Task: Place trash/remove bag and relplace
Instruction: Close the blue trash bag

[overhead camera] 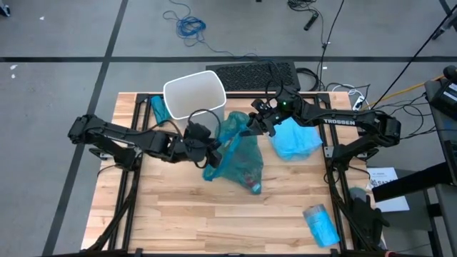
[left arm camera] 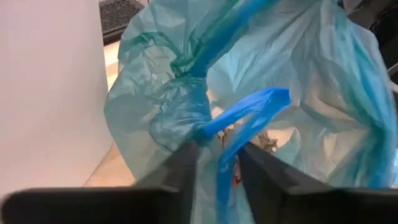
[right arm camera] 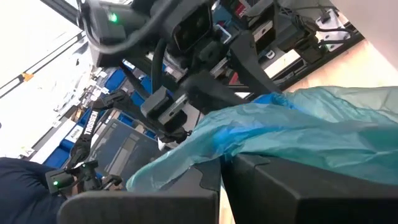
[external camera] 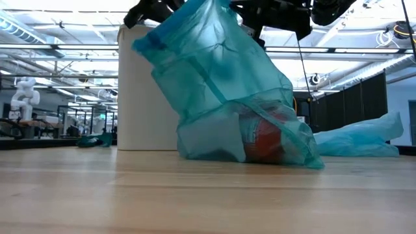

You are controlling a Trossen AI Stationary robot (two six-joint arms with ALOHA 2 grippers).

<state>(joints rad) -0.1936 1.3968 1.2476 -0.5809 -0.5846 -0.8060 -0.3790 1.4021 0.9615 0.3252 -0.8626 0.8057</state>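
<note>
Wooden desk [overhead camera: 178,214]: bag [overhead camera: 235,160] slumps between both arms, top drawn toward right pincer [overhead camera: 251,127], clamped on it; left pincer [overhead camera: 213,153] straddles drawstring [left arm camera: 245,115], grip unclear.

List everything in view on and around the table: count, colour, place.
Filled trash bag: one, teal, table centre, held up at its top by the right arm.
Bin: one, white, table's far edge, left of centre.
Loose bag: one, pale blue, right of the filled bag.
Bag roll: one, blue, near right corner.
Folded bag: one, teal, left of the bin.
Mat: one, black, floor behind table.
Cable: one, blue, floor beyond.
Left gripper: black, jaws around the bag's blue drawstring.
Right gripper: black, jaws shut on the bag's top edge.
</note>
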